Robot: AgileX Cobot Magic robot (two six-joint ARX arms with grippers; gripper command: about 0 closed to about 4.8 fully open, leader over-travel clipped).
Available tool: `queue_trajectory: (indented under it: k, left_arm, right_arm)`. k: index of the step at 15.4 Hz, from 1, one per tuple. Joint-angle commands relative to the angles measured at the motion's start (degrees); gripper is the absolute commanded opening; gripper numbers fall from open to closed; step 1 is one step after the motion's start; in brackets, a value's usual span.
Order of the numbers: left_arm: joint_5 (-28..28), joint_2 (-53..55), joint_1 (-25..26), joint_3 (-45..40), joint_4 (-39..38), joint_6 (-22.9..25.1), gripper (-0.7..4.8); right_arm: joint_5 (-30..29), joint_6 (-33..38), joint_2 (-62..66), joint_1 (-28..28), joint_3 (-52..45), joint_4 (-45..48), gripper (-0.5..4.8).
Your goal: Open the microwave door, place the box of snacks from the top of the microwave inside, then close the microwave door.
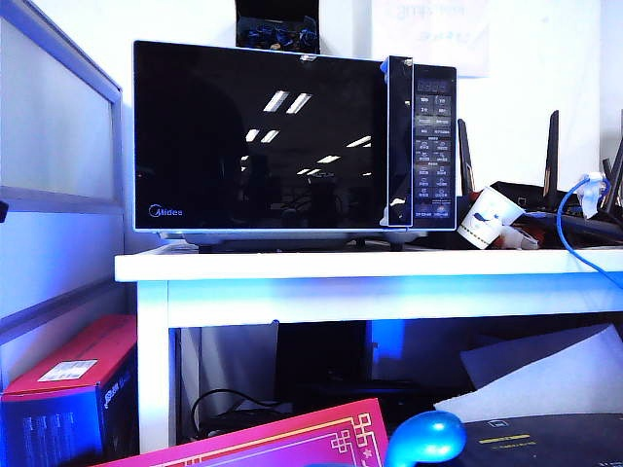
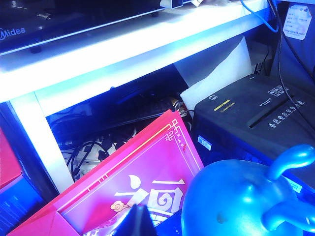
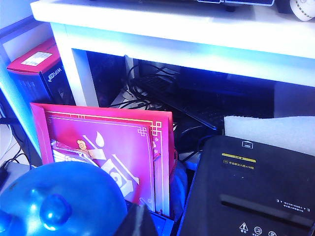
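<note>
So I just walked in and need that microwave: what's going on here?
Nothing is being handled. The microwave door is shut, and the black snack box shows on top of the microwave. Neither arm appears in the exterior view; the left claw and right claw sit low before the white table.

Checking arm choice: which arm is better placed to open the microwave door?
Right, probably: the microwave door has its opening edge by the button panel, on the right arm's side. The left gripper and right gripper both sit low, below the white table.
</note>
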Motion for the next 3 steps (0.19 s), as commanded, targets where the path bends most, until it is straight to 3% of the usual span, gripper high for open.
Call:
queue_trajectory:
  k: [1, 3]
  left_arm:
    - [-0.02, 0.04, -0.04, -0.33, -0.55, 0.04, -0.05]
    - [-0.02, 0.04, -0.04, -0.33, -0.55, 0.04, -0.05]
  right_arm:
    - [0.02, 0.20, -0.09, 0.00, -0.22, -0.37, -0.01]
    - [0.00, 0.20, -0.09, 0.00, -0.22, -0.37, -0.01]
